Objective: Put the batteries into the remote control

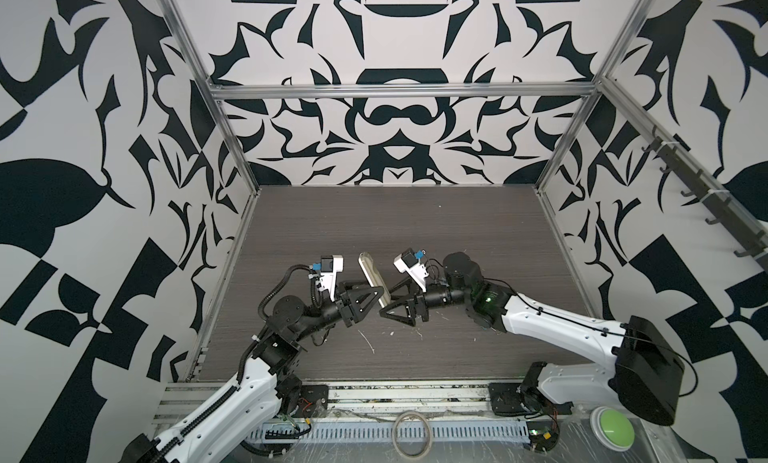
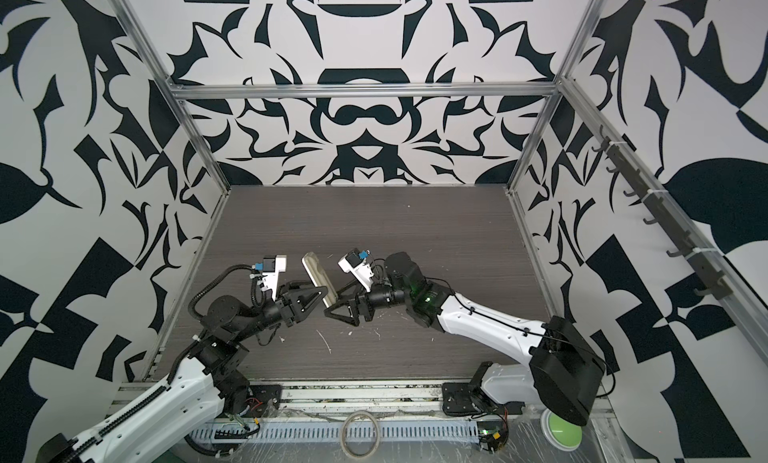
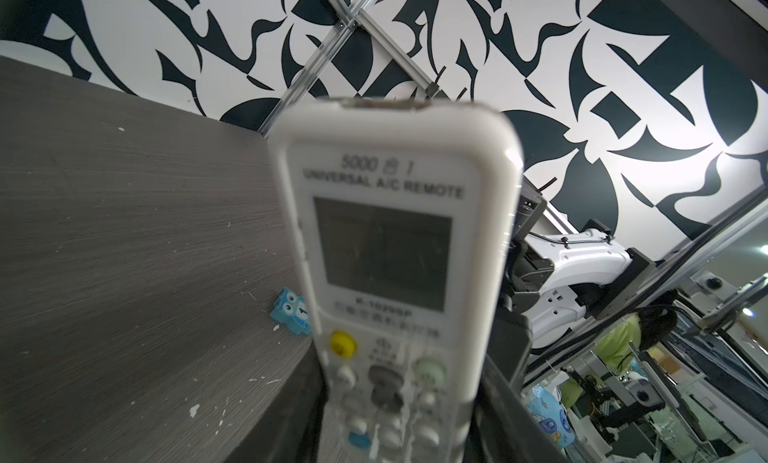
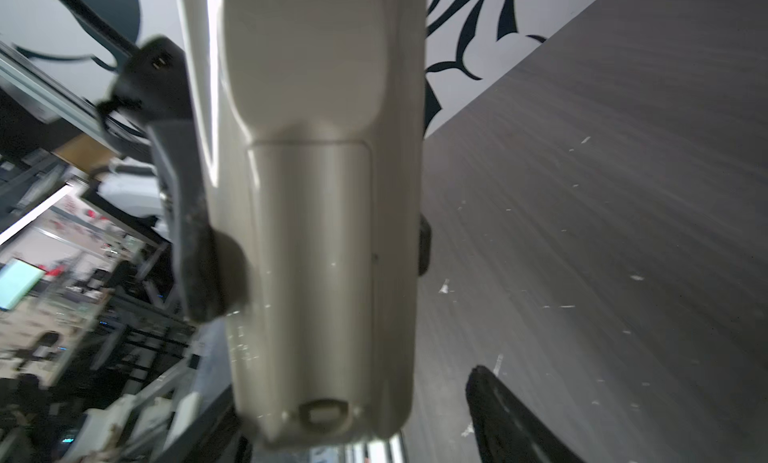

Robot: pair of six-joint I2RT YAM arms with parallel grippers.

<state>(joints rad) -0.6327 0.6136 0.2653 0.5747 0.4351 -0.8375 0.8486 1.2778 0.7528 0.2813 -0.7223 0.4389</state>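
I hold the remote control (image 1: 370, 271) lifted off the table (image 1: 457, 240), tilted, between my two arms. My left gripper (image 1: 379, 293) is clamped across its narrow sides: in the right wrist view one of those pads (image 4: 216, 269) presses one edge of the casing and its partner shows on the opposite edge. I judge this grip is meant to make a fixture of the remote. Its button face is turned towards my left wrist camera and its plain beige back towards my right arm, so the back is free to be worked on. My right gripper (image 1: 385, 303) is released, jaws apart near the remote's end; one finger (image 4: 503, 415) shows clear of the casing, with bare table between them. On the back the battery cover (image 4: 309, 253) sits flush in its seam, and its latch (image 4: 323, 411) lies at the end nearest my right wrist. That hand is there, I think, because it has just passed the remote to my left gripper and is letting go. The batteries I cannot find in any view, so I cannot tell whether they sit behind the closed cover or lie hidden somewhere. A blue owl figure (image 3: 291, 317) rests on the table beyond the remote, apart from both hands and, I'd say, no part of this job.
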